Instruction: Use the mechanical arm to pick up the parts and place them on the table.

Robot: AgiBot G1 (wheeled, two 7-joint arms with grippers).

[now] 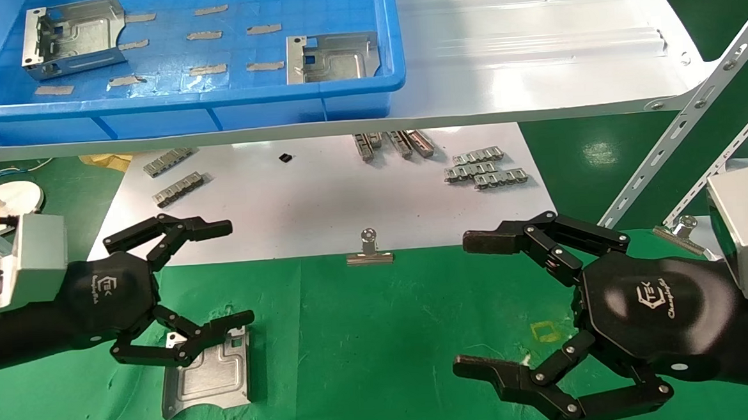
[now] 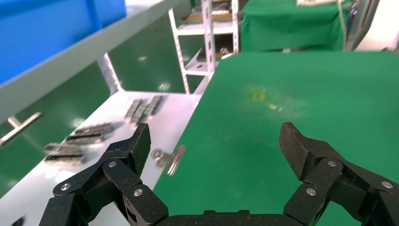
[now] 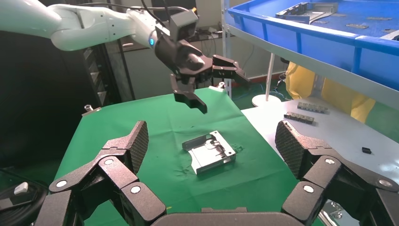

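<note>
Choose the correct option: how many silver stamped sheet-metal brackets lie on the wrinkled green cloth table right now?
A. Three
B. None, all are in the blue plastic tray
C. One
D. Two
C. A single silver stamped sheet-metal bracket lies on the wrinkled green cloth table, under the open left pincer, which is above it and not gripping; two more brackets remain in the blue plastic tray on the shelf.

In the head view the left gripper (image 1: 233, 273) is covering some of the upper end of the part (image 1: 211, 375) lying on the table (image 1: 369, 357). The blue tray (image 1: 215, 103) is running out past the top and left edges, and the shelf board (image 1: 534, 93) is hiding the far ends of some link strips (image 1: 393, 144). In the left wrist view the binder clip (image 2: 168, 159) is looking blurred, perhaps standing tilted.
</note>
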